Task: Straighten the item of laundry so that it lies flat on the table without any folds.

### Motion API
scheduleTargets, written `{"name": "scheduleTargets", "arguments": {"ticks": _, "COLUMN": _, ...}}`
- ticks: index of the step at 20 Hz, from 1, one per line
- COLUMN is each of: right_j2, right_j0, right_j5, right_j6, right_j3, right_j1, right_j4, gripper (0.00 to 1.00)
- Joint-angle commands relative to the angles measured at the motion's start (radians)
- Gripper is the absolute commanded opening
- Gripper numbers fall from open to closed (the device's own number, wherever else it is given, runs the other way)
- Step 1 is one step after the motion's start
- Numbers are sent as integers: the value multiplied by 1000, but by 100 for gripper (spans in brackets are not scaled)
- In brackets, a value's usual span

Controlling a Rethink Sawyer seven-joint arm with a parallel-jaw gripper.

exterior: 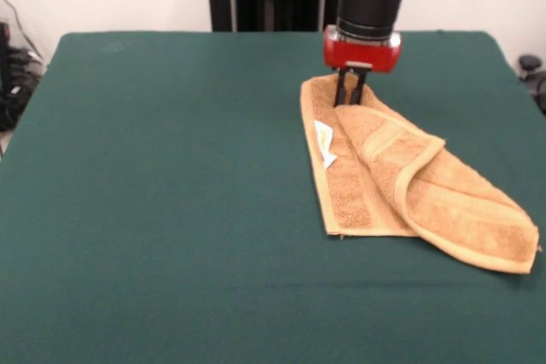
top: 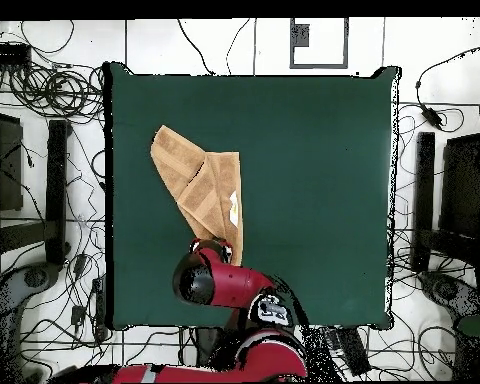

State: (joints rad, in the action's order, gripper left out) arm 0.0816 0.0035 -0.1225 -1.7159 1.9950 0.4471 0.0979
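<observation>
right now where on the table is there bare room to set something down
The table is bare across the whole front-view left, from the towel to the far edge, plus a strip along the near edge. It is crowded where the towel lies, with the gripper at its far corner.

1. Table point(exterior: 171, 210) point(top: 314, 180): a large rectangle covered in dark green cloth.
2. Towel point(exterior: 401, 181) point(top: 199, 185): tan, lying folded over itself on the table, with a small white tag point(exterior: 324, 142) showing.
</observation>
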Motion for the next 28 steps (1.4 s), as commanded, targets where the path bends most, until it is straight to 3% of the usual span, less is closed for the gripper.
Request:
{"name": "scheduleTargets", "arguments": {"ticks": 1, "right_j2": -29, "right_j0": 18, "right_j5": -17, "right_j6": -208, "right_j3": -122, "right_j1": -150, "right_j4": 88, "gripper": 100}}
{"name": "scheduleTargets", "arguments": {"ticks": 17, "right_j2": -27, "right_j0": 29, "right_j5": -26, "right_j6": -230, "right_j3": -88, "right_j1": -121, "right_j4": 94, "gripper": 100}}
{"name": "scheduleTargets", "arguments": {"ticks": 21, "right_j2": 27, "right_j0": 62, "right_j5": 127, "right_j6": -197, "right_j3": -77, "right_j1": -40, "right_j4": 113, "gripper": 100}}
{"name": "scheduleTargets", "arguments": {"ticks": 24, "right_j2": 131, "right_j0": 112, "right_j5": 313, "right_j6": -152, "right_j3": -70, "right_j1": 132, "right_j4": 96, "gripper": 100}}
{"name": "scheduleTargets", "arguments": {"ticks": 28, "right_j2": 119, "right_j0": 64, "right_j5": 508, "right_j6": -108, "right_j3": -63, "right_j1": 284, "right_j4": 39, "gripper": 100}}
